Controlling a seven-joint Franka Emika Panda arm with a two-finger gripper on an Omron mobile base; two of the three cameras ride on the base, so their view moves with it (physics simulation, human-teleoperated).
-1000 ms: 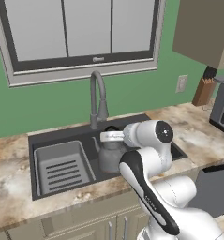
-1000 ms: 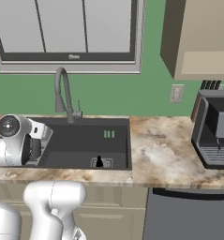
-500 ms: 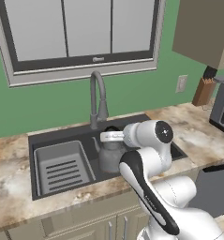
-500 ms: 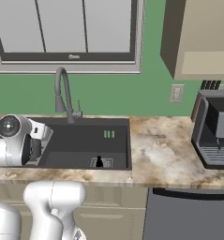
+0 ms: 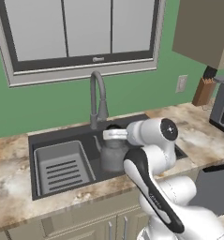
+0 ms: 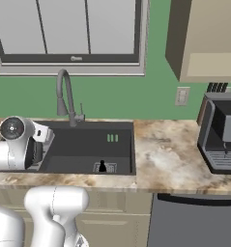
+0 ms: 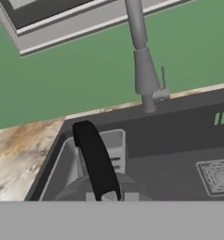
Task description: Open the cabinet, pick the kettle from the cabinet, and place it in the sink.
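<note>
The kettle (image 5: 112, 154) sits low in the middle of the left base view, down inside the sink (image 5: 57, 136), just right of the grey ribbed tray (image 5: 61, 168). The gripper (image 5: 114, 135) is directly on top of it, reaching in from the white arm at the centre right of the frame, so the kettle hangs right under the hand. In the hand view the kettle's black arched handle (image 7: 95, 161) runs up from the bottom centre of the frame, and its grey rounded body (image 7: 85, 187) shows just beneath; the fingers are closed on that handle. Whether the kettle's base touches the basin floor I cannot tell.

The faucet (image 5: 97, 98) rises just behind the kettle, at the middle of the left base view. In the right base view the sink (image 6: 112, 149) lies at centre left, with the arm's wrist covering its left end. The cabinet (image 6: 204, 38) fills the upper right of that frame, above the coffee machine (image 6: 221, 132).
</note>
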